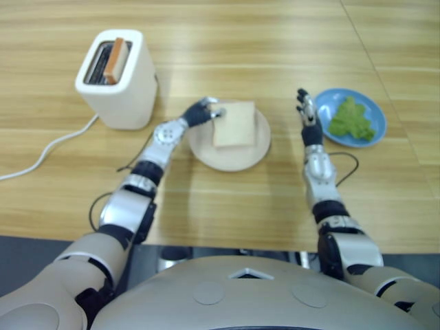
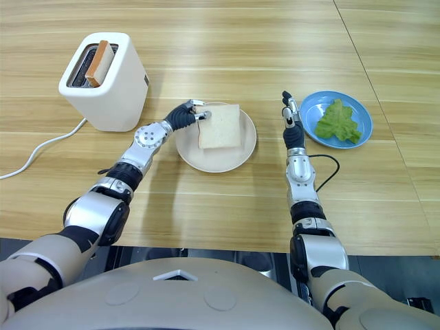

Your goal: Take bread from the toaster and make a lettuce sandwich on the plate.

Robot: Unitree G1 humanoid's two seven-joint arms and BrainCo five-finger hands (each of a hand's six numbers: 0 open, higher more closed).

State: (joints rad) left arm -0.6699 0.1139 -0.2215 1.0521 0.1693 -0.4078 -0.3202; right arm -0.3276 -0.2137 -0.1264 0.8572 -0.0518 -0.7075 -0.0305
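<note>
A white toaster stands at the far left with one browned slice sticking out of its slot. A pale bread slice is held just over the beige plate at the table's middle. My left hand is above the plate's left rim, its fingers curled on the slice's far-left corner. My right hand is open, fingers stretched forward, just left of the blue plate. That plate carries a green lettuce leaf.
The toaster's white cable trails across the table to the left edge. A thin dark cable loops beside my right forearm. The wooden table's front edge runs close to my body.
</note>
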